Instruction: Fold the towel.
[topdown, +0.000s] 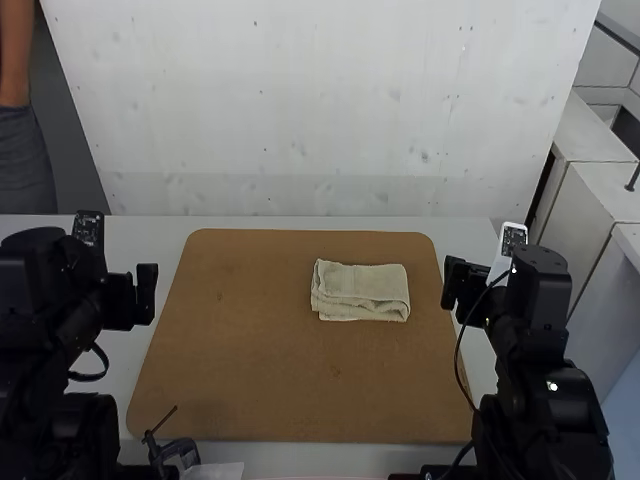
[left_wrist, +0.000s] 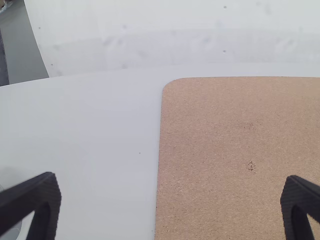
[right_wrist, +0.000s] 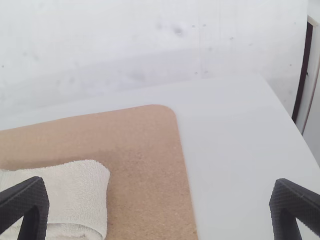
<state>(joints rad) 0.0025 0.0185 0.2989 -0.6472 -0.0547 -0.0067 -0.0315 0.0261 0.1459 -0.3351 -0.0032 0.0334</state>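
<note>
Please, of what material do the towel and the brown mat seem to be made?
The towel looks like matte cotton terry, from its fuzzy, looped surface. The brown mat could be cork or fibreboard: matte, finely speckled.

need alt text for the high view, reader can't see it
A cream towel, folded into a small, slightly uneven rectangle, lies on the right half of a brown board on a white table. Two black robot arms stand at either side, the left gripper and right gripper both off the towel.
</note>
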